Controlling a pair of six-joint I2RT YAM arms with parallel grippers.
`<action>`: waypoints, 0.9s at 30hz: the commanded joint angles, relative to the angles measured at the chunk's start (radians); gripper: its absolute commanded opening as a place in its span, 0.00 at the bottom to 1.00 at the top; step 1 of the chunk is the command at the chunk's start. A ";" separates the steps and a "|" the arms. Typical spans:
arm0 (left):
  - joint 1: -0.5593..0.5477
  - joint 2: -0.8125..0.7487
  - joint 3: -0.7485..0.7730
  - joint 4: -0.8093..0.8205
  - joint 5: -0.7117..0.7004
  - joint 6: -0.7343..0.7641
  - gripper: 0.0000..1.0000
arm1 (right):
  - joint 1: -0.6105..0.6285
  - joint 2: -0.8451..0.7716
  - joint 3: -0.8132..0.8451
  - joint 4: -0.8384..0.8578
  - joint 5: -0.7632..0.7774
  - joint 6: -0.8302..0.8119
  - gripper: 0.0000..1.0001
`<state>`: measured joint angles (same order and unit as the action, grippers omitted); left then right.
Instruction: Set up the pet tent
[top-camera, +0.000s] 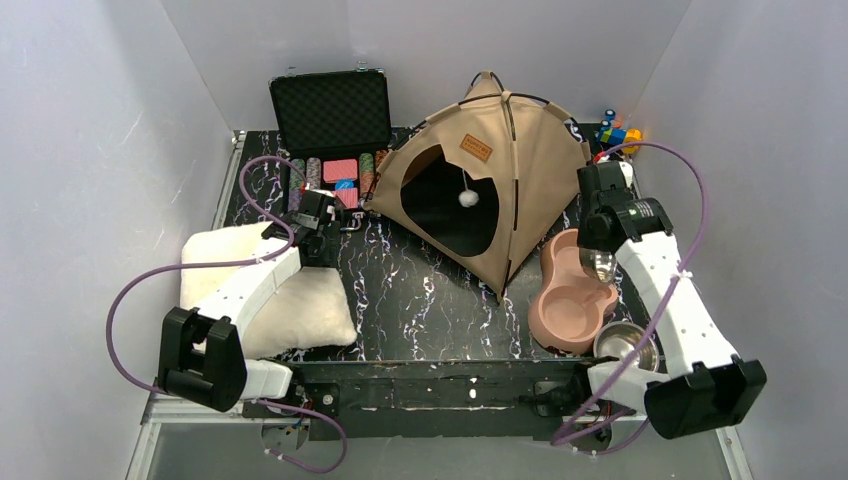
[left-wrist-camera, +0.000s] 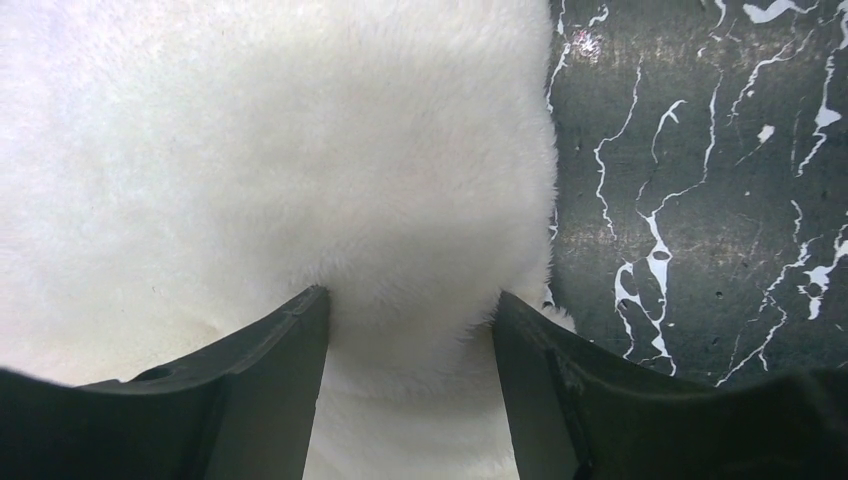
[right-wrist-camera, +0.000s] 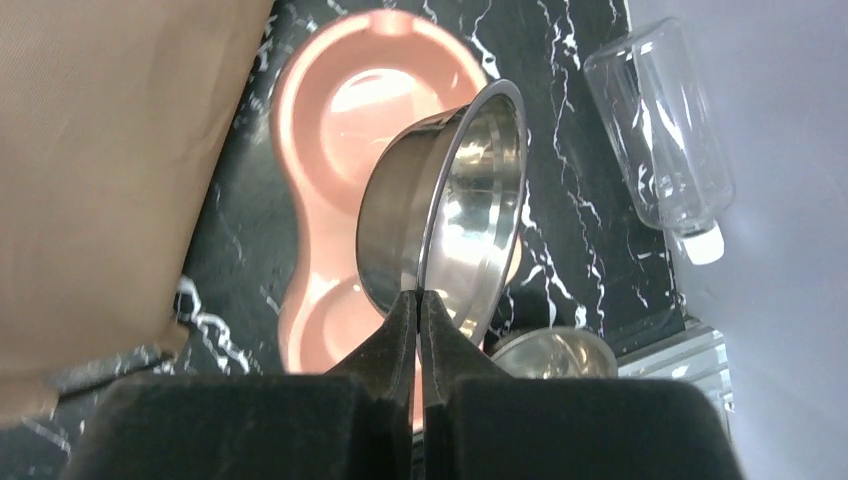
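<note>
Top view: the tent (top-camera: 530, 170) stands upright at the back; its label (top-camera: 476, 149) is too small to read. Left wrist: the left claw (left-wrist-camera: 410, 300), cut off below, is half-wide over the cushion (left-wrist-camera: 250, 150). Right wrist: the right claw (right-wrist-camera: 418, 297) is clamped tight on the bowl (right-wrist-camera: 450, 210) rim, with the tent cropped at left.

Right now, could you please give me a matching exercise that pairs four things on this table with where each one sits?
Things:
1. tan canvas pet tent
2. fluffy cream cushion
3. tilted shiny steel bowl
4. pink plastic double-bowl holder

Places:
A. gripped by its rim in the right hand
B. standing at the back, in the middle
C. under the fingers of the left hand
D. lying flat just right of the tent

Pairs: 1-B, 2-C, 3-A, 4-D.
</note>
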<state>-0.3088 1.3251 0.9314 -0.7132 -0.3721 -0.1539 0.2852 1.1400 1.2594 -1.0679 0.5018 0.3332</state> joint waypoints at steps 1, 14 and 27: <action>0.003 -0.064 0.004 0.037 0.019 0.007 0.58 | -0.080 0.047 -0.036 0.278 -0.035 -0.120 0.01; 0.004 -0.055 0.011 0.027 -0.016 0.008 0.60 | -0.096 0.355 0.027 0.196 -0.003 -0.129 0.01; 0.004 0.009 0.018 -0.009 -0.092 0.007 0.77 | -0.097 0.263 0.078 0.101 -0.167 -0.078 0.58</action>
<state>-0.3088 1.3117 0.9310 -0.7029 -0.4156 -0.1490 0.1909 1.4929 1.2701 -0.9035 0.3714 0.2348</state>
